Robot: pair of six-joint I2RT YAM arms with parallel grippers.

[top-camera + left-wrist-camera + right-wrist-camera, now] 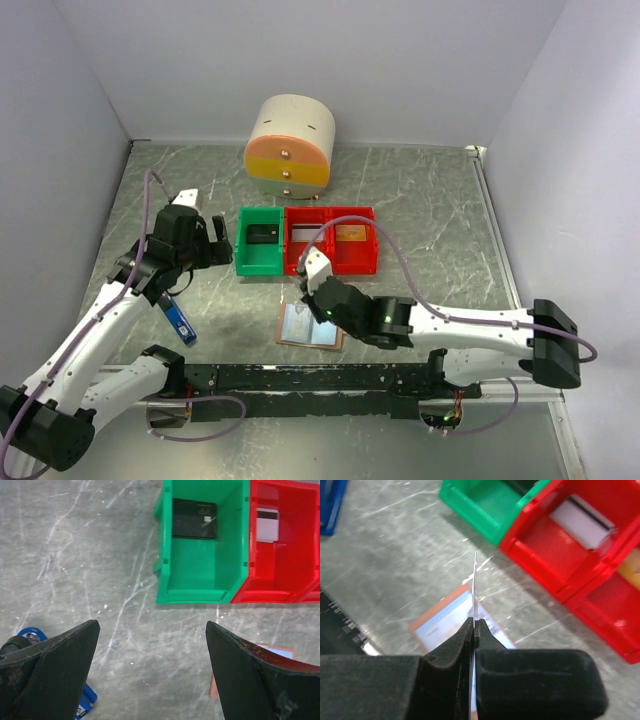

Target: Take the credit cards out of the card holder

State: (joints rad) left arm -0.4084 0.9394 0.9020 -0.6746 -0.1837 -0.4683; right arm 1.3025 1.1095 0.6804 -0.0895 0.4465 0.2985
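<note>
Credit card (475,585): seen edge-on and upright, pinched in my right gripper (474,626), jaws pressed together on it. It is between the card holder (445,622) and the bins. Whether its lower edge touches the holder, I cannot tell. The holder lies flat on the table (395,545), pocket face up, just in front of the red bin (540,545). The green bin (165,555) stands against the red one. My left gripper (152,630) hangs over the table near the green bin, jaws wide apart, holding nothing.
</note>
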